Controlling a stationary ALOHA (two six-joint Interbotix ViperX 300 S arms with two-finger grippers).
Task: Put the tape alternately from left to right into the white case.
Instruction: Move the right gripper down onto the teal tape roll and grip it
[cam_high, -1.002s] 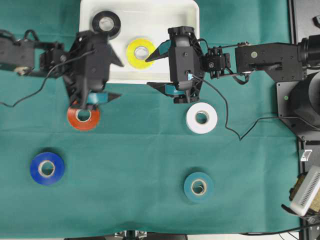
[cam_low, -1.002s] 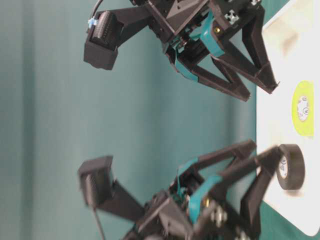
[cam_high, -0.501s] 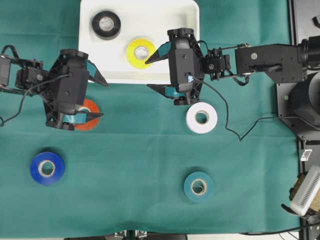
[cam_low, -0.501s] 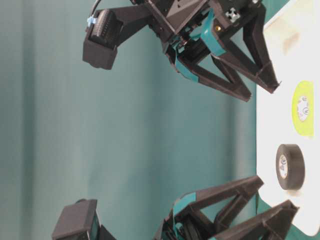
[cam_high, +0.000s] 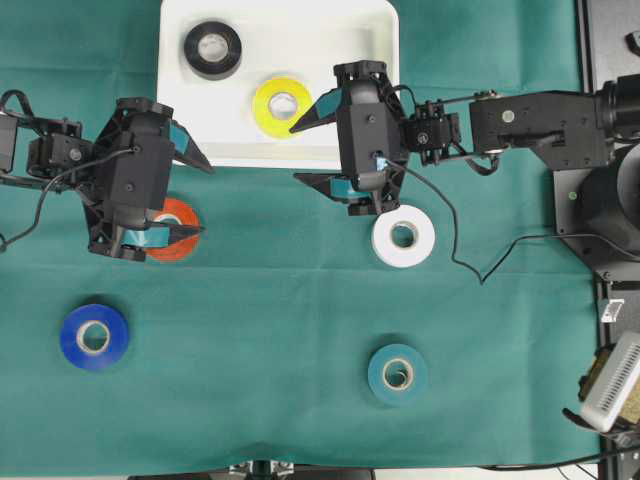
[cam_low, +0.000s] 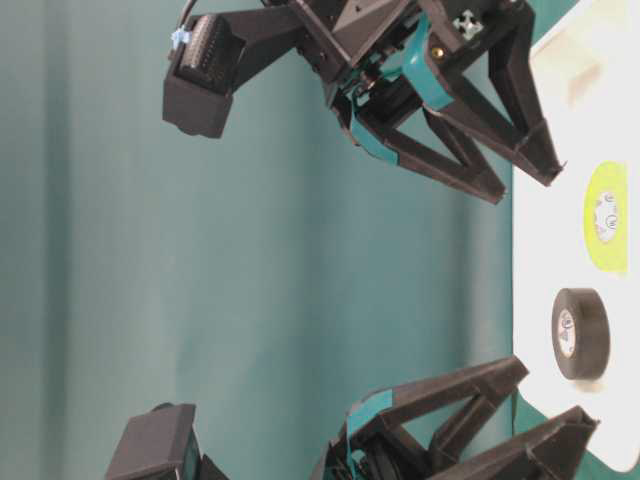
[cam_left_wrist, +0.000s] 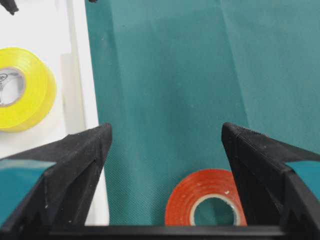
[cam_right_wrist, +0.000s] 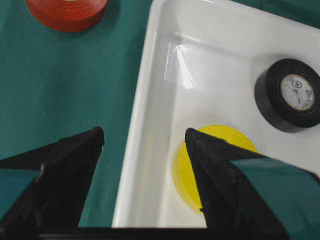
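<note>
Green cloth counter (cam_high: 300, 330); core label print illegible. Left end effector (cam_high: 192, 196) released above red tape roll (cam_high: 172, 228); right end effector (cam_high: 300, 152) released, empty.

I'm seeing the bench (cam_high: 300, 330) under a matt teal cloth, finely woven up close in the left wrist view, with soft creases. The white case (cam_high: 375, 60) looks like smooth glossy plastic, catching highlights along its inner wall. The yellow roll (cam_high: 281, 101) and black roll (cam_high: 212, 49) have a slick sheen around papery cores; the red roll (cam_left_wrist: 207, 197) shines too. Both pincers, left (cam_high: 187, 194) and right (cam_high: 305, 150), read as matt black plastic.
</note>
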